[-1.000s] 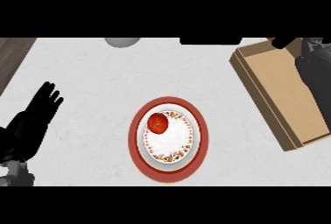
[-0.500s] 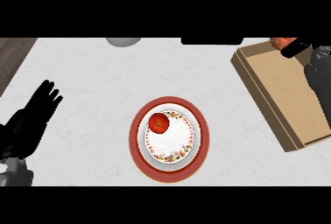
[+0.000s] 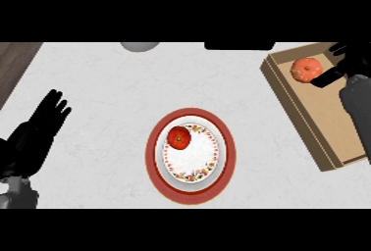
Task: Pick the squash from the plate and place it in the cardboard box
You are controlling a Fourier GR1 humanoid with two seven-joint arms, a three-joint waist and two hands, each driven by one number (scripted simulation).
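An orange, ribbed squash (image 3: 307, 69) lies inside the cardboard box (image 3: 300, 113) near its far end, at the upper right. My right hand (image 3: 354, 62) is just right of it over the box, fingers and thumb spread, with the thumb reaching toward the squash but not curled round it. A white patterned plate (image 3: 193, 169) sits on a red plate (image 3: 225, 162) mid-counter and carries a round red fruit (image 3: 178, 137). At the left edge my left hand (image 3: 38, 130) rests open, fingers up.
A grey round object (image 3: 140, 46) and a dark flat object (image 3: 239, 45) sit at the counter's far edge. A dark wooden strip (image 3: 14, 61) borders the counter at the upper left. The box runs diagonally along the right side.
The right hand, which covered the squash over the box's far end, has drawn back and spread, and the squash now shows lying in the box. The left hand has not moved.
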